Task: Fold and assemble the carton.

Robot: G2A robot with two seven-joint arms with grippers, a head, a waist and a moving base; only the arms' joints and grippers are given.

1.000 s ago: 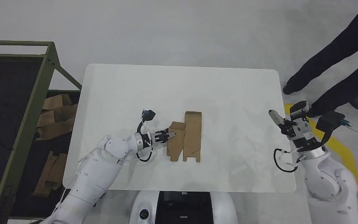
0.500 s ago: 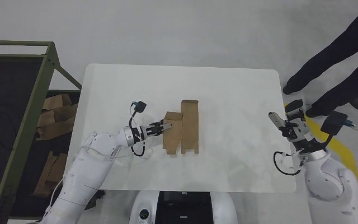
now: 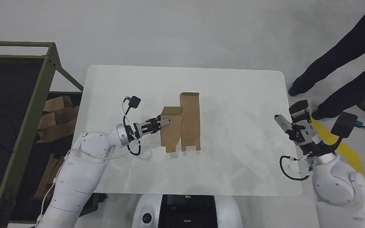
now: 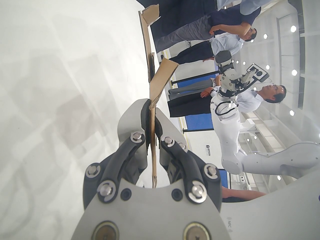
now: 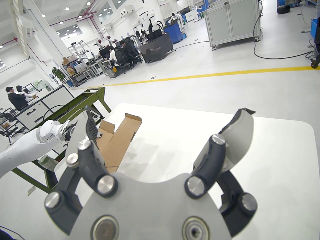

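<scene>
At table (image 3: 239,97) centre I find the carton (image 3: 189,121): flat brown corrugated board, long axis pointing away from the robot. Left end effector (image 3: 162,122) is clamped on its left flap. Right end effector (image 5: 166,116), jaws apart, sits near the table's right edge.

Plain brown carton (image 3: 188,122) held above a white table (image 3: 239,108)

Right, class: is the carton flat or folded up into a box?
Flat, unassembled. The carton is held as a thin sheet above the table, flaps spread, with the left tool shut on its edge.
</scene>
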